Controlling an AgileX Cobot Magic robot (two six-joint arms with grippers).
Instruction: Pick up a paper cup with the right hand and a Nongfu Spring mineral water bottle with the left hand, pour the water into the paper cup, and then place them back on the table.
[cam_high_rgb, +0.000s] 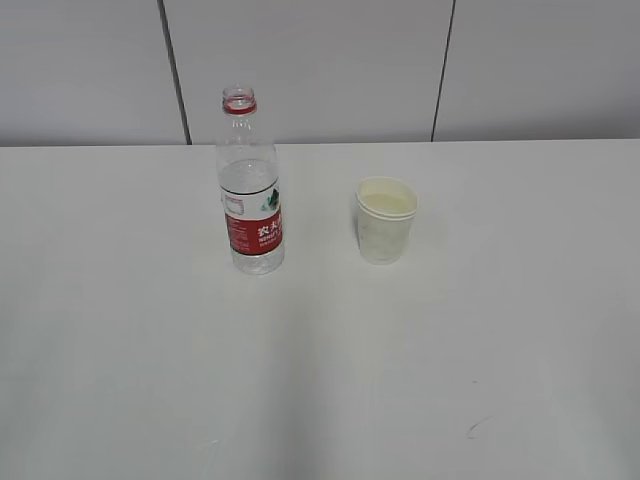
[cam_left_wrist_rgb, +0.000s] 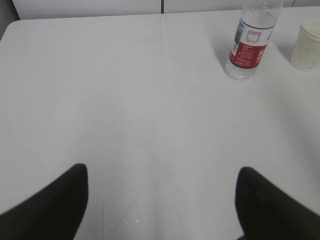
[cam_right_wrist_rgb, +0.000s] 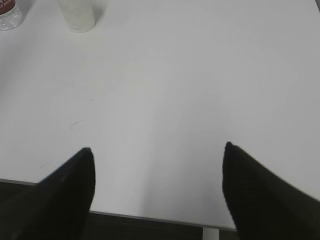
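My left tool (cam_left_wrist_rgb: 160, 200) hangs over the near part of the worktop (cam_high_rgb: 120, 380) with its two dark fingers spread wide and nothing between them. My right tool (cam_right_wrist_rgb: 157, 192) is the same: fingers apart, empty, held above the near edge of the worktop, where a dark strip of floor shows below. Neither arm appears in the exterior view, so both are well back from the things I have to handle.

The bottle (cam_high_rgb: 249, 185) stands upright on the far half of the worktop, a little left of the middle. Its cap is off, the red neck ring bare, and water (cam_high_rgb: 248, 180) fills it to somewhere above the red label. From my left wrist it sits far ahead and to the right (cam_left_wrist_rgb: 248, 42). The cup (cam_high_rgb: 386, 220) stands upright just to the right of the bottle, apart from it, mouth up. I cannot tell from these views whether there is any water in it. From my right wrist it is far ahead at the top left (cam_right_wrist_rgb: 77, 15).

As I judge it, no part of the task is done. Both grasps, the lift, the pour and the setting down are all left. The first thing called for is a reach forward with each arm.
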